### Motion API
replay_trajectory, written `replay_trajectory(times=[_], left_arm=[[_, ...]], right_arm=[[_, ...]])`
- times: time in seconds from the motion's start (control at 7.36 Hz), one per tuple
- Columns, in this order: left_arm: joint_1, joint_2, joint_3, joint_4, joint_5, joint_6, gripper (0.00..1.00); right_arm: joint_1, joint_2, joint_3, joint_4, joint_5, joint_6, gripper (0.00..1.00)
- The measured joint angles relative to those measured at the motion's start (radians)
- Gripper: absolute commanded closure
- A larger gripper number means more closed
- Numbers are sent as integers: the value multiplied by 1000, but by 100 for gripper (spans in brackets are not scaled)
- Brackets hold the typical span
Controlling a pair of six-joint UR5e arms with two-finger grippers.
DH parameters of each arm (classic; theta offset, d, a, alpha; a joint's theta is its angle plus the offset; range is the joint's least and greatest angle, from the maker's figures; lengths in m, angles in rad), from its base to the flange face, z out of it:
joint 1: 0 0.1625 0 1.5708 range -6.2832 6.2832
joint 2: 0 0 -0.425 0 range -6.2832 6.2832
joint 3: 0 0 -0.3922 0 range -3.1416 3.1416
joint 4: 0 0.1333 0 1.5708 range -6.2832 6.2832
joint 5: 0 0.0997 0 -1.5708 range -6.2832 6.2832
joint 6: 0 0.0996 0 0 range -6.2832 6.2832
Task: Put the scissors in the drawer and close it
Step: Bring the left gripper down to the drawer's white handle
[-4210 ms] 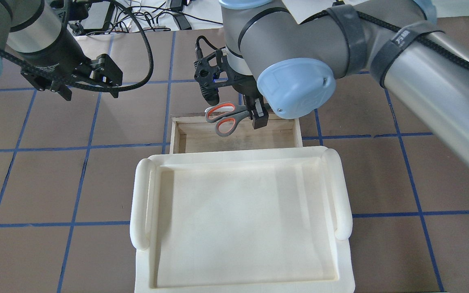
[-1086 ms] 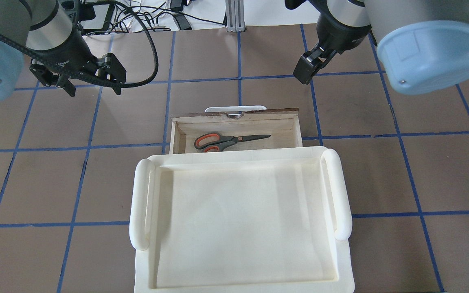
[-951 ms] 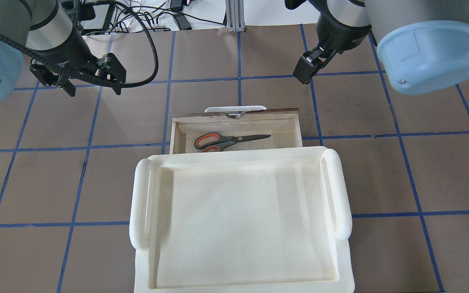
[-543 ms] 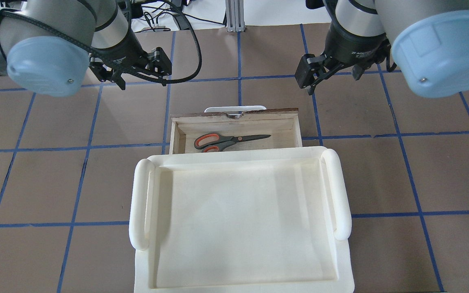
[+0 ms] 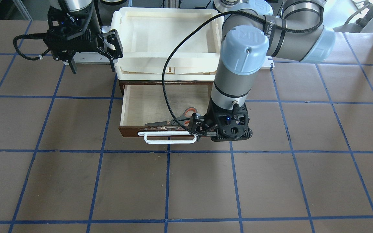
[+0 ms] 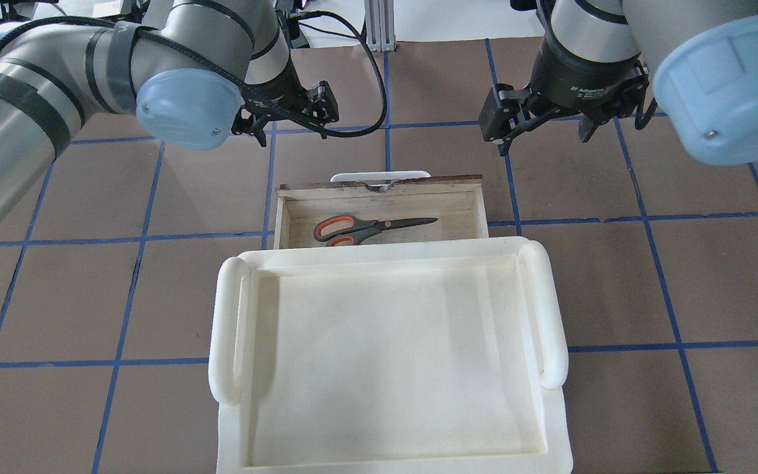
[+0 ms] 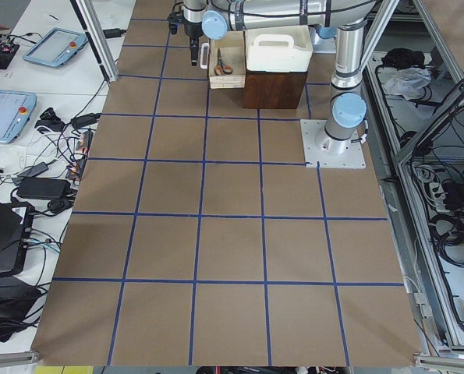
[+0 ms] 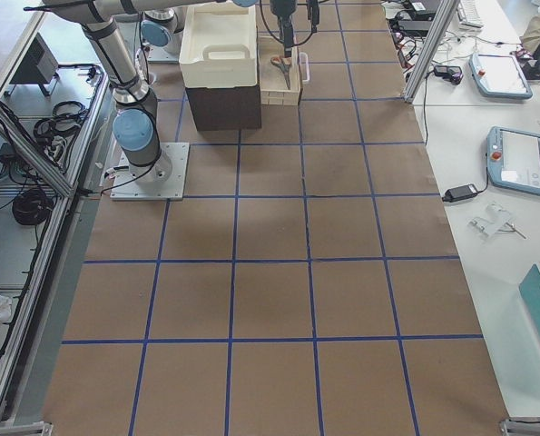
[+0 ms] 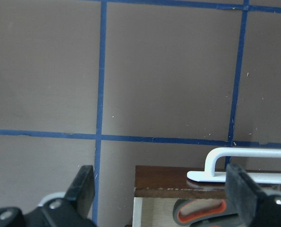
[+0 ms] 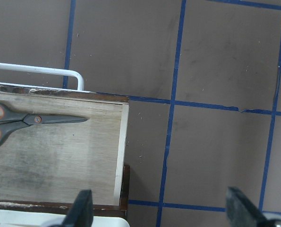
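The scissors (image 6: 372, 228) lie flat in the open drawer (image 6: 481, 212), handles to the robot's left; they also show in the front view (image 5: 173, 121) and the right wrist view (image 10: 34, 120). The drawer's white bar handle (image 6: 380, 176) faces away from the robot. My left gripper (image 6: 287, 122) is open and empty, hanging above the left end of the drawer front (image 9: 164, 179), by the handle's end (image 5: 170, 137). My right gripper (image 6: 540, 128) is open and empty, above the table just right of the drawer (image 10: 123, 142).
A cream-white tray (image 6: 227, 329) sits on top of the brown cabinet that the drawer slides into. The brown table with blue grid lines (image 5: 206, 181) stretches beyond the drawer front. Cables and tablets lie on side benches (image 7: 29, 101).
Earlier my right gripper held the scissors over the drawer; they now lie in it and that gripper has drawn back right. My left arm has swung right, toward the drawer front.
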Motion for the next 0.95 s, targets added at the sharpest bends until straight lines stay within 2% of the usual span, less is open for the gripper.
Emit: replay_trajectory(times=[0.41, 0.95], left_arm=[[-59, -119, 18, 87, 0, -69, 0], [-94, -221, 57, 95, -4, -141, 0]], right_arm=[[-1, 26, -32, -7, 4, 12, 0], [-19, 66, -84, 3, 5, 20, 0]])
